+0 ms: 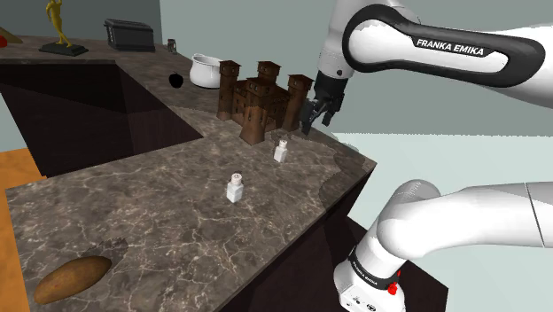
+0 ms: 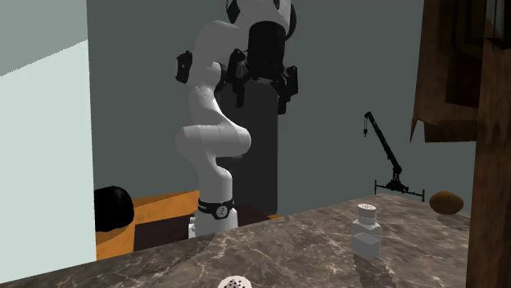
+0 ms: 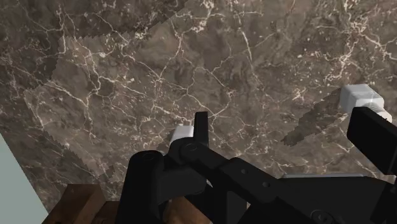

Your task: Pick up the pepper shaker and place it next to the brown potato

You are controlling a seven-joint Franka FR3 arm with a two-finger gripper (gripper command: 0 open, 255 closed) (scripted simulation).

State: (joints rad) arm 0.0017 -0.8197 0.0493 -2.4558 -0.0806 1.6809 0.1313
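Shoulder view: gripper (image 1: 317,120) hangs beside the castle (image 1: 264,97), fingers spread wide, empty; one shaker (image 1: 280,151) near it, second shaker (image 1: 235,188) farther along the counter (image 1: 159,217), potato (image 1: 73,277) well apart.

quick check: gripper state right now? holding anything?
Gripper: open, fingers apart, holding nothing.
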